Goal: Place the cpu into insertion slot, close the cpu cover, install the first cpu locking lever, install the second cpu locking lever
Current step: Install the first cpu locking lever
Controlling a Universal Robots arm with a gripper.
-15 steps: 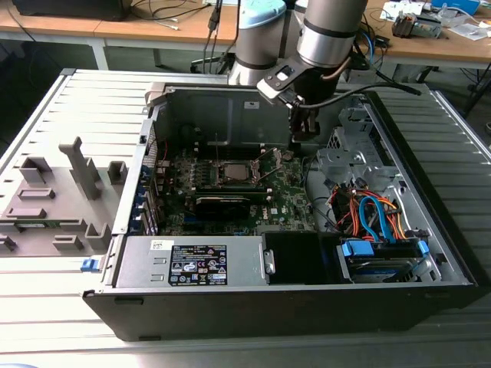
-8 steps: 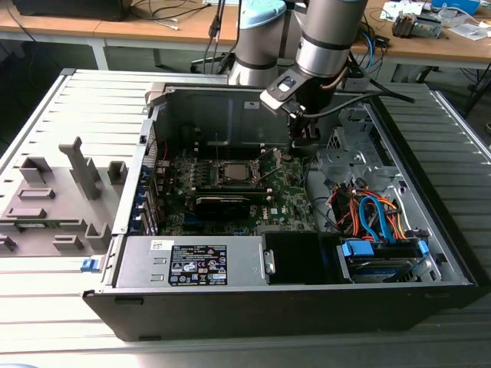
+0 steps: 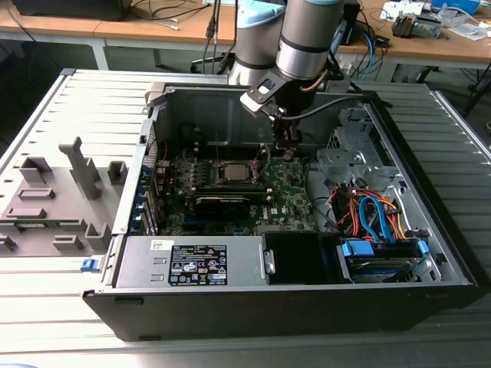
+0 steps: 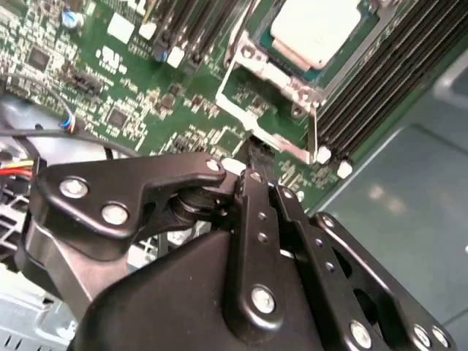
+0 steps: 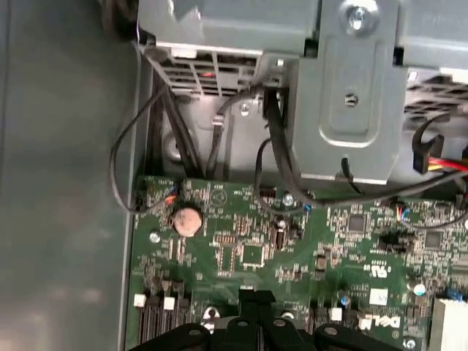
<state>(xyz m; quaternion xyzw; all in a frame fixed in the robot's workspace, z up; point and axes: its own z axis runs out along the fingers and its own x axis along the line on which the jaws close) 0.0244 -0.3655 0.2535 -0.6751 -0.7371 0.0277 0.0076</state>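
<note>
The cpu (image 4: 316, 29) shows its silvery top inside the insertion slot (image 4: 256, 88) on the green board. The cpu cover (image 4: 369, 45) seems to lie as a thin metal frame around the chip. A thin metal lever (image 4: 314, 126) runs by the slot's corner. My gripper (image 4: 256, 157) is shut with nothing between its black fingers, its tips hovering over the board a short way from that corner. In the exterior view the gripper (image 3: 288, 152) hangs inside the open computer case, to the right of the slot (image 3: 232, 171). In the first wrist view the fingertips (image 5: 256, 298) point at the board.
Long black memory slots (image 4: 380, 88) flank the socket. A grey drive cage (image 5: 351, 95) with black cables and a coin battery (image 5: 186, 219) lie beyond the gripper. The power supply (image 3: 192, 262), coloured cables (image 3: 372, 215) and case walls (image 3: 157, 100) hem in the board. A grey fixture (image 3: 54, 199) sits outside.
</note>
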